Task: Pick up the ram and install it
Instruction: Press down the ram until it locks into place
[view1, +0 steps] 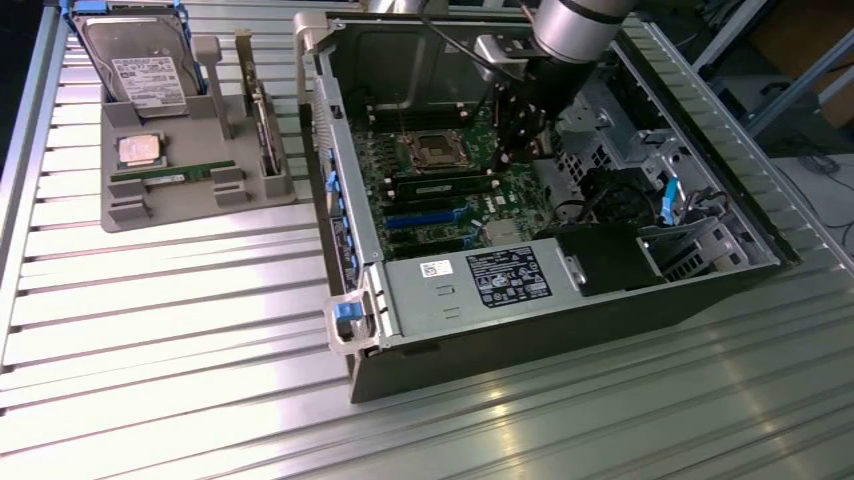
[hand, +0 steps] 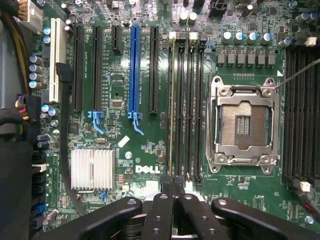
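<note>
One ram (hand: 172, 105) stands edge-on in the slot nearest the expansion slots on the motherboard; in the exterior view the same ram (view1: 441, 186) lies below the CPU socket (view1: 434, 150). My gripper (hand: 173, 189) is shut, its fingertips pressed together over one end of that stick. Whether they touch it I cannot tell. From outside, the gripper (view1: 518, 150) reaches down into the open computer case (view1: 350, 300). An identical ram (view1: 174, 176) rests in the grey parts tray (view1: 134, 215) at the exterior view's left.
The tray also holds a hard drive (view1: 140, 75), a silver CPU (view1: 140, 148) and an upright expansion card (view1: 263, 110). Around the gripper are the empty CPU socket (hand: 245, 125), vacant memory slots (hand: 192, 105), a heatsink (hand: 92, 169), the power supply (view1: 494, 275) and cables (view1: 601, 200).
</note>
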